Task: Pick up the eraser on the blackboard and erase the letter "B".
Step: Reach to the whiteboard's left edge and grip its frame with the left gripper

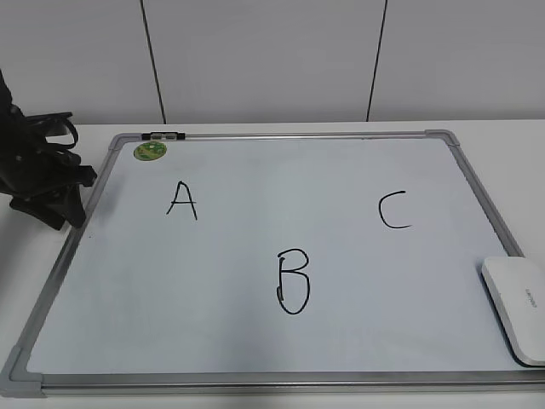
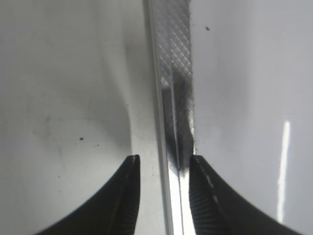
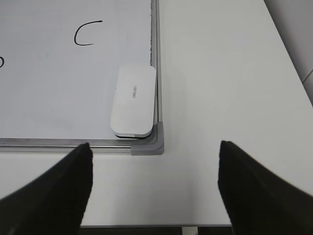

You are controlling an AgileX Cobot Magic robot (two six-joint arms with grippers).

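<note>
The blackboard (image 1: 255,328) is a white board with a silver frame, lying flat on the table. The black letter "B" (image 1: 293,281) is at its lower middle, between "A" (image 1: 181,200) and "C" (image 1: 394,210). The white eraser (image 1: 518,307) lies on the board's near right corner. In the right wrist view the eraser (image 3: 133,100) is just ahead of my right gripper (image 3: 154,144), which is wide open and empty above the table in front of that corner. My left gripper (image 2: 164,161) is open and empty, its jaws either side of the board's frame (image 2: 171,73).
The left arm (image 1: 43,179) is at the board's left edge. A round green sticker (image 1: 150,151) marks the far left corner. White table (image 3: 220,73) extends to the right of the board, with its front edge close below the right gripper. A panelled wall stands behind.
</note>
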